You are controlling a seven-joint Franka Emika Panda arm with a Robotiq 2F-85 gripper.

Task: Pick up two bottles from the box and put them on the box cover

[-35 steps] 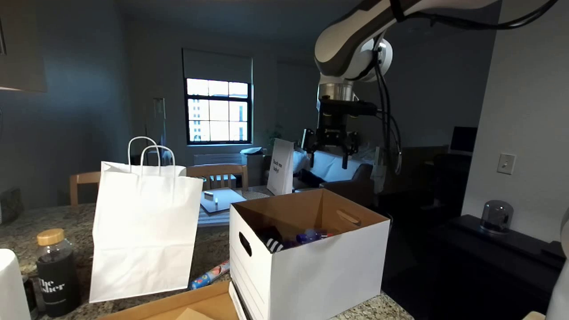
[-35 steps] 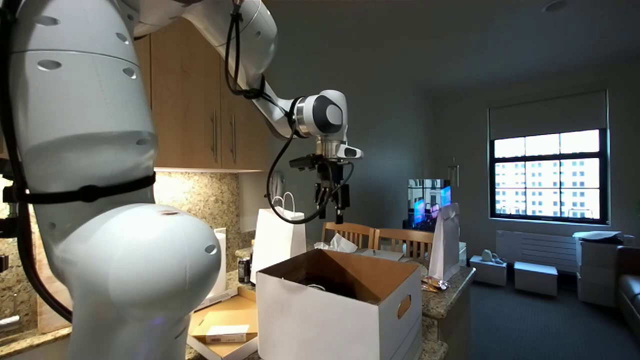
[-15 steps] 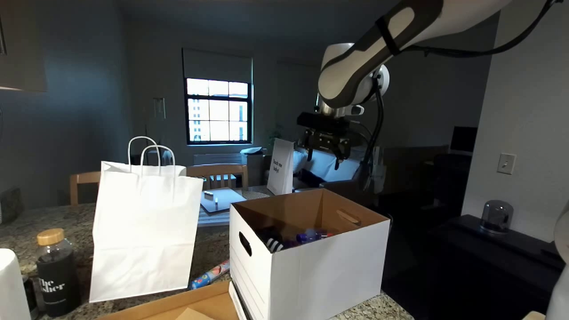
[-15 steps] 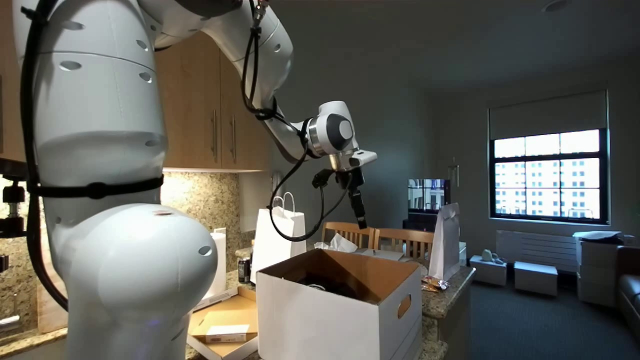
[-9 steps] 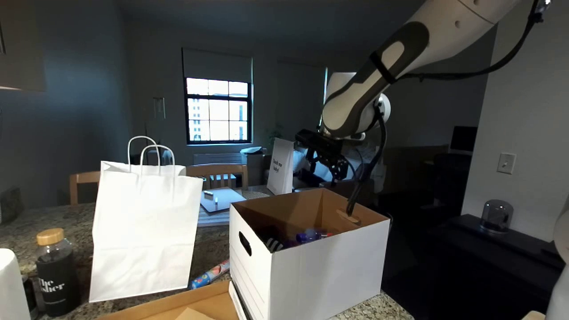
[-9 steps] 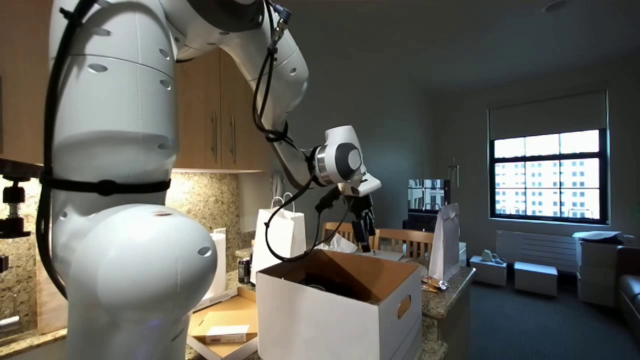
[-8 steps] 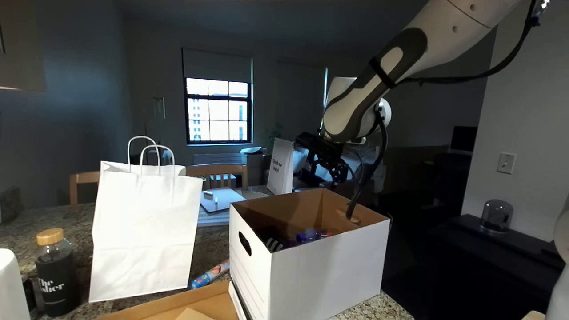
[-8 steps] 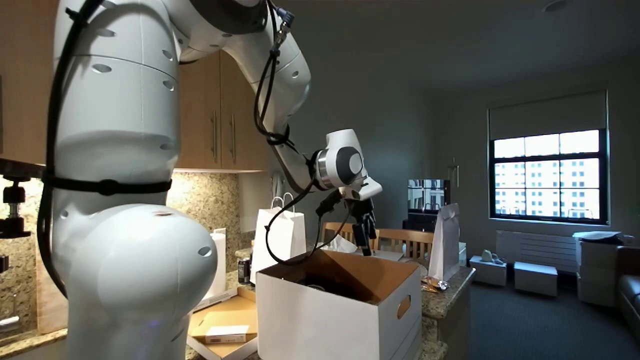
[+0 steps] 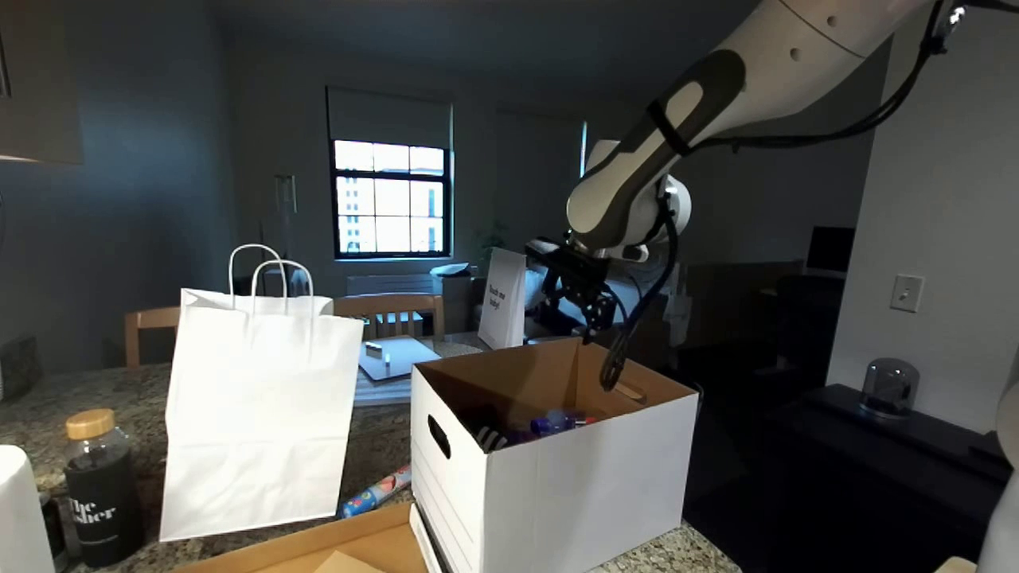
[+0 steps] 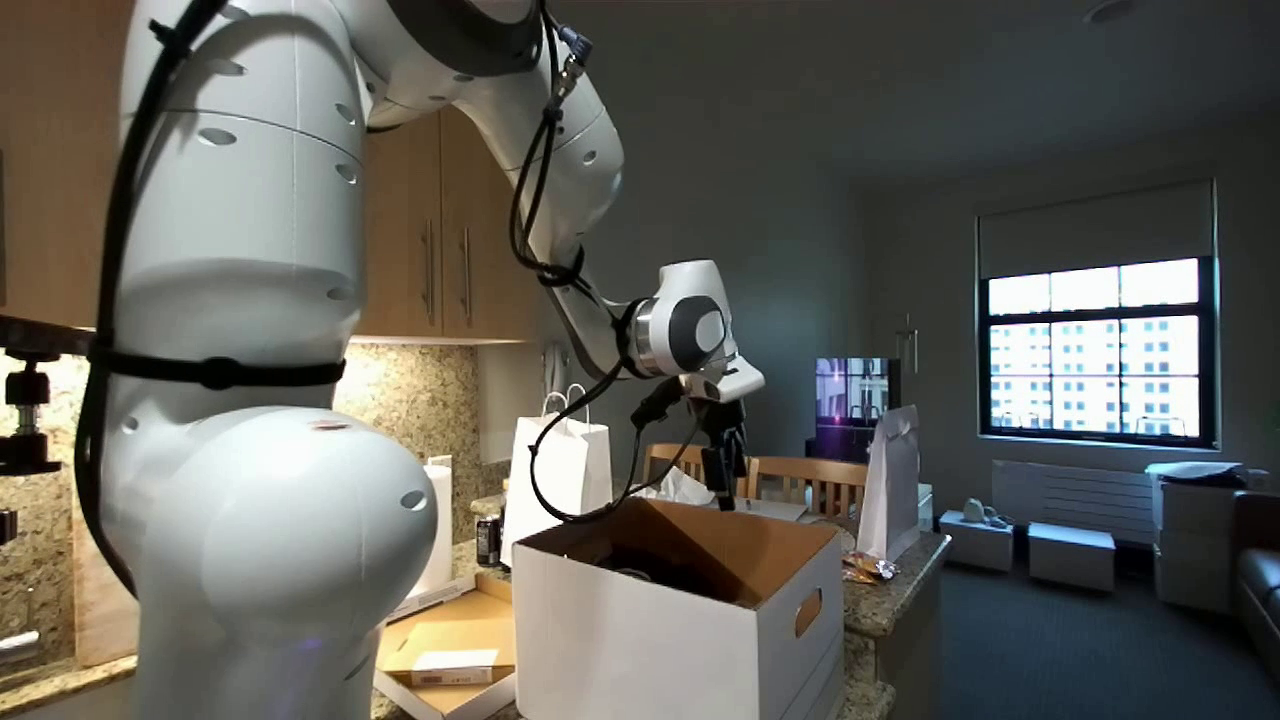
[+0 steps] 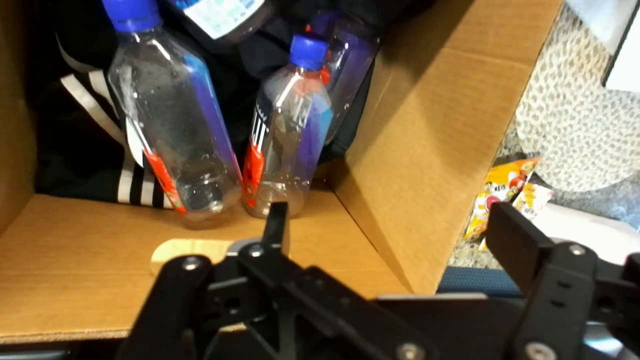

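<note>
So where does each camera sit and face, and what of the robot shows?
Wrist view: by the open pincer, which shows, looking down into the box at bottles.
An exterior view: above the counter, facing over the box to the window; arm and pincer show.
An exterior view: beside the arm, facing past its big links over the box; pincer shows too.
Both exterior views share the box, window and handled white bag.

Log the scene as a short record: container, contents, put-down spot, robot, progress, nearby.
Container: white cardboard box, brown inside, top open
Contents: at least three clear plastic bottles, black cloth with white stripes
Put-down spot: shallow brown-lined cardboard tray beside the box, likely its cover
Robot: gripper open, holding nothing
Progress: no bottle gripped yet
Nearby: white paper shopping bag, black-sleeved bottle
</note>
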